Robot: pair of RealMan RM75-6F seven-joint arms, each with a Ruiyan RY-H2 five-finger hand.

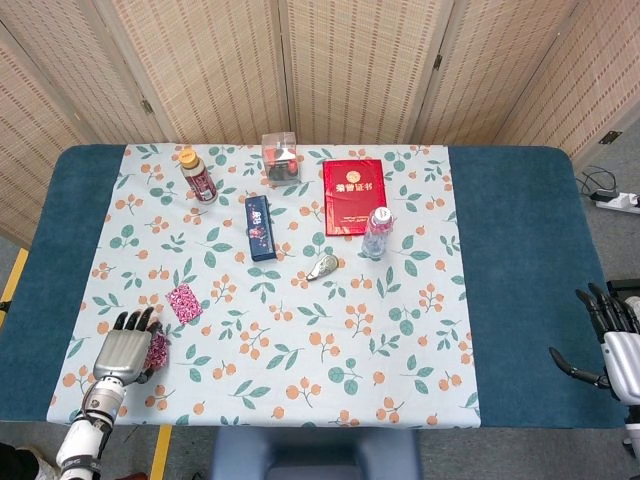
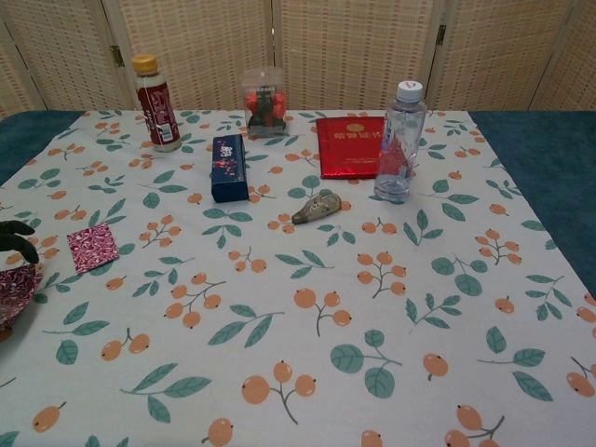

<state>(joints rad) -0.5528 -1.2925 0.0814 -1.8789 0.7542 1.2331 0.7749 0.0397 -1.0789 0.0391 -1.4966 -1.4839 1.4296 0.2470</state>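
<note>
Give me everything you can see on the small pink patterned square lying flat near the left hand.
The pink patterned square is a thin, flat piece, paper or foil by its look, covered in a fine red, pink and white print. It lies flat on the floral tablecloth, turned cornerwise to the table edge, at the near left. Nothing touches it: the left hand is just beside and nearer, holding a similar patterned piece.

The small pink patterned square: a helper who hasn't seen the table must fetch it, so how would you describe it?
On the floral tablecloth, look to the near left, just beyond the left hand. The small pink patterned square lies flat and alone there; it is the only flat pink piece, well apart from the bottles and boxes farther back.
</note>
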